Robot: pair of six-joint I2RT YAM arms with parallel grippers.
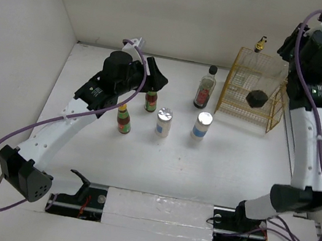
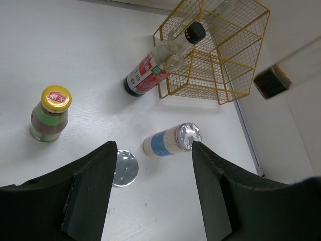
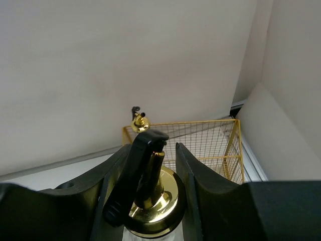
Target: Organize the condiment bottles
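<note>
White-walled box, white surface point(image 1: 203, 165), and I'm partway into sorting the condiment bottles. Early days, by my guess.

My right end effector point(image 3: 153, 148) is clamping the neck of a gold-spouted bottle point(image 3: 150, 201) and holding it in the air over the yellow wire rack point(image 1: 244, 110) at the far right. Another gold spout point(image 1: 260, 45) is poking up at the rack's far corner. It looks like that one's already sitting inside, though I can't swear to it. So maybe one racked and one going in.

Everything else is waiting out on the surface:
- a black-capped bottle point(image 1: 205, 88) is standing just left of the rack
- the left shaker point(image 1: 164, 122) and right shaker point(image 1: 202, 125) are sitting side by side in the middle
- the far red-label bottle point(image 1: 150, 101) and near red-label bottle point(image 1: 125, 119) are standing further left

My left end effector point(image 2: 153, 150) is hanging open with nothing in it, up above that left group. The left shaker's lid is showing between its fingers, but I can't tell which bottle it's lining up on. I'm counting five loose bottles left to go.
</note>
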